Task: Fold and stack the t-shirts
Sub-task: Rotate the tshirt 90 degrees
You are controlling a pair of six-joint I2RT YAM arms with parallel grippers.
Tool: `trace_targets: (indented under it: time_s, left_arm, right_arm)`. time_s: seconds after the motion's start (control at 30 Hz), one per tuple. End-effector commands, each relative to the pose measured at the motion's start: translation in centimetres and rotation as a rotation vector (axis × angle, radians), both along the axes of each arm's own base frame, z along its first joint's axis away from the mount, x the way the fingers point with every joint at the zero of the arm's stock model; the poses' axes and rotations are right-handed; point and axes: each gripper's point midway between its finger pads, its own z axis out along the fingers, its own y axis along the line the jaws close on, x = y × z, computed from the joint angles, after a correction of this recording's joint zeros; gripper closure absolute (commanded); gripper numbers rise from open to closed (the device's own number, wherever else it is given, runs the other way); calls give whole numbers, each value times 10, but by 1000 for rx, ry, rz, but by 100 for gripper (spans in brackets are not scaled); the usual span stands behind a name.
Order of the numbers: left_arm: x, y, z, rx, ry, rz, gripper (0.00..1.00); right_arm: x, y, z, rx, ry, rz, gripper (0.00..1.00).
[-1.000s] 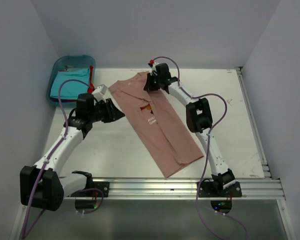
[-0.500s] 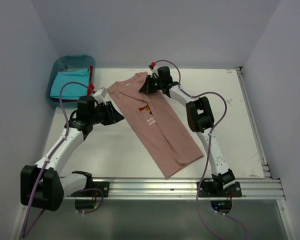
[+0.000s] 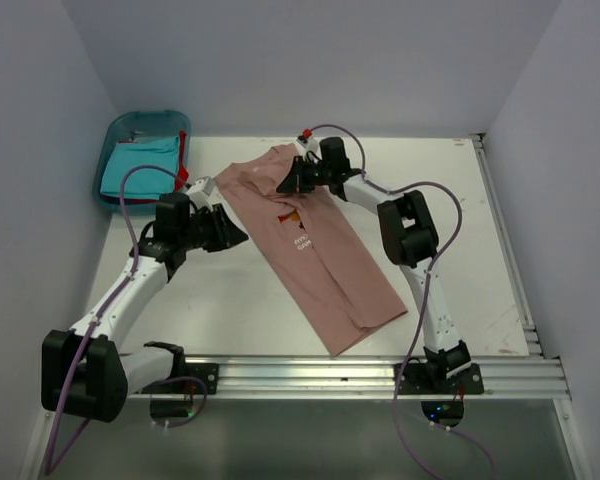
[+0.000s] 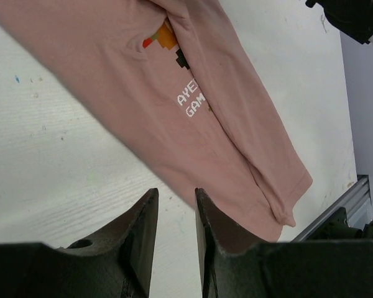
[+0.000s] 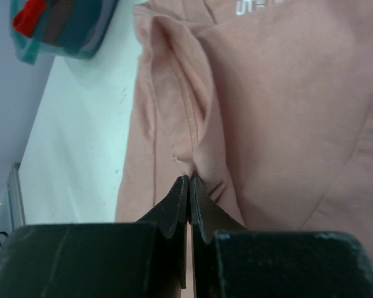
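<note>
Now right gripper (image 5: 189,179) leftward, seemingly pinching tee (image 3: 325,265)

Soft white light comes down evenly from overhead, so the flat white surface (image 3: 230,310) looks bright without glare, and the arms throw only faint, short shadows. The view from above is sharp throughout. From the left wrist, the dusty pink cotton t-shirt (image 4: 143,93) is crisp and its white lettering clear, while the black left pincer (image 4: 176,198), close to the lens, goes soft. From the right wrist, the black right pincer (image 5: 189,180) blurs too, and the blue plastic bin (image 5: 62,28) in the corner is hazy.
</note>
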Motion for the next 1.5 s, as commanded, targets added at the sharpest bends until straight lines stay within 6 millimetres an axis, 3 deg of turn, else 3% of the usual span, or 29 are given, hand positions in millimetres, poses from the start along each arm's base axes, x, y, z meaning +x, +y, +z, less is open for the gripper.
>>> trace_targets:
  time_s: [0.0, 0.27, 0.67, 0.7, 0.73, 0.83, 0.97, 1.0, 1.07, 1.13, 1.17, 1.2, 1.23, 1.27, 1.33, 1.37, 1.4, 1.43, 1.47]
  left_arm:
    - [4, 0, 2, 7, -41, -8, 67]
    - [4, 1, -2, 9, -34, -5, 67]
    - [3, 2, -8, 13, -24, 6, 68]
    - [4, 2, -9, 14, -24, 7, 68]
    - [4, 2, -9, 13, -24, 8, 68]
    - [4, 3, -9, 11, -25, 13, 70]
    - [7, 2, -7, 0, -38, 25, 72]
    - [8, 2, -7, -3, -38, 25, 73]
    - [11, 1, -6, -9, -48, 32, 77]
    - [18, 0, -2, -19, -73, 39, 82]
    - [22, -1, -5, -26, -65, 44, 93]
    - [25, -2, -5, -31, -69, 43, 100]
    - [30, -3, -2, -37, -75, 39, 100]
    - [40, -6, -5, -43, -82, 37, 100]
    - [54, -11, 0, -68, -106, 30, 100]
    - [61, -13, -14, -71, -67, 37, 100]
    - [73, -16, -8, -88, -98, 39, 100]
    - [80, -18, -26, -95, -44, 44, 100]
    - [88, -19, -33, -95, -26, 48, 100]
  right_arm:
    - [-10, 10, 71, 101, -127, 84, 100]
    - [-38, 17, 71, 105, -117, 153, 100]
    - [-96, 49, 33, 9, -65, 252, 98]
    - [-100, 50, 28, 0, -57, 256, 80]
    - [-106, 54, 25, -10, -59, 272, 70]
    - [-115, 54, 22, -33, -47, 287, 49]
    - [-122, 46, 31, -29, -73, 267, 41]
    - [-122, 46, 49, -14, -106, 263, 40]
    - [-123, 41, 64, -9, -141, 242, 40]
    - [-118, 32, 102, 21, -202, 198, 41]
    - [-114, 27, 110, 27, -219, 169, 48]
    - [-109, 21, 119, 24, -227, 128, 58]
    - [-103, 10, 142, 27, -255, 87, 69]
    - [-98, 1, 146, -10, -251, 41, 100]
    - [-85, -19, 157, -101, -279, -53, 100]
    - [-75, -37, 153, -202, -278, -135, 100]
    - [-68, -49, 150, -277, -298, -185, 100]
    - [-62, -60, 142, -337, -287, -229, 100]
    - [-58, -72, 138, -402, -272, -266, 100]
